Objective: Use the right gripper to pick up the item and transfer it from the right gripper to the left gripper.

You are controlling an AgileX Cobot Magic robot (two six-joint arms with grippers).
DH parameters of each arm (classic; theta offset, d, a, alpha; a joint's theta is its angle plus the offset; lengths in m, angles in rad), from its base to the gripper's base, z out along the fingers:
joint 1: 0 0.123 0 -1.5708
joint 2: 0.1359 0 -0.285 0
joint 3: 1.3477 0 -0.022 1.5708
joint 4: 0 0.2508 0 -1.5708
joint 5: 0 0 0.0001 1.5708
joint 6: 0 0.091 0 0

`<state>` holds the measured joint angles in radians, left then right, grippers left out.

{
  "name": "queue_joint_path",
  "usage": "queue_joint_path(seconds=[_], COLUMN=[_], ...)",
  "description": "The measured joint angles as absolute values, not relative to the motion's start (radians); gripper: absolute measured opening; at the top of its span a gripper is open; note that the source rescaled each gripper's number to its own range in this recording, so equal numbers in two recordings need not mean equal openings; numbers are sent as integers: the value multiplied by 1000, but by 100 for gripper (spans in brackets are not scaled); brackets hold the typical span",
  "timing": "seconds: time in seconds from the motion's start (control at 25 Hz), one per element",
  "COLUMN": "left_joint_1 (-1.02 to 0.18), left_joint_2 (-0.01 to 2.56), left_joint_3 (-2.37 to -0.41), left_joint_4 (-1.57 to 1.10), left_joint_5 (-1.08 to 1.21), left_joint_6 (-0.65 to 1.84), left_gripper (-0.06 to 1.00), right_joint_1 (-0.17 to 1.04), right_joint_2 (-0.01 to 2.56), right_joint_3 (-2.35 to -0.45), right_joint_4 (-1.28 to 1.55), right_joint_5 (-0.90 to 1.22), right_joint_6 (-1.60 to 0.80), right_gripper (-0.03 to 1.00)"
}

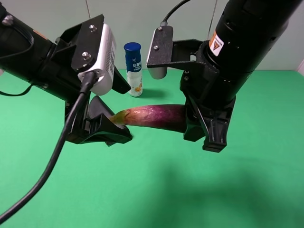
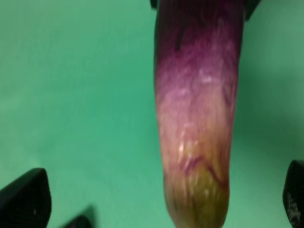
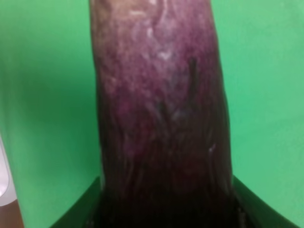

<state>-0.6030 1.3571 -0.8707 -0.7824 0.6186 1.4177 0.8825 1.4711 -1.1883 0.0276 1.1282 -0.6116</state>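
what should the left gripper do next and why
Probably close the left gripper on the eggplant. Its yellowish tip sits between the left fingers, which stand wide apart without touching it, while the right gripper holds the purple end in the air. Closing would give both grippers a hold before any release.

Eggplant [image 1: 154, 116] glossy purple, fading yellowish-tan at tip; table [image 1: 152, 190] green; bottle [image 1: 134, 71] white, blue cap.

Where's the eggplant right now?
The eggplant hangs mid-frame in the high view, gripped by the right hand, its tan tip inside the open left hand, bottle behind.
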Motion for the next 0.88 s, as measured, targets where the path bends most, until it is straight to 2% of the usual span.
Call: queue_joint_path(seconds=[0.6,0.88], left_joint_1=[-603,-603], left_joint_2=[1357,1357], left_joint_3=[-871,-871], left_joint_4=[-827,-944], left_joint_5=[692,711], left_joint_6=[1518,1628], left_gripper=[94,87], right_joint_1=[883,883], right_joint_2=[1471,1471], right_joint_3=[-1188,-1188], right_joint_4=[61,63], right_joint_5=[1103,1088], right_joint_6=[-612,-629], right_gripper=[1,1])
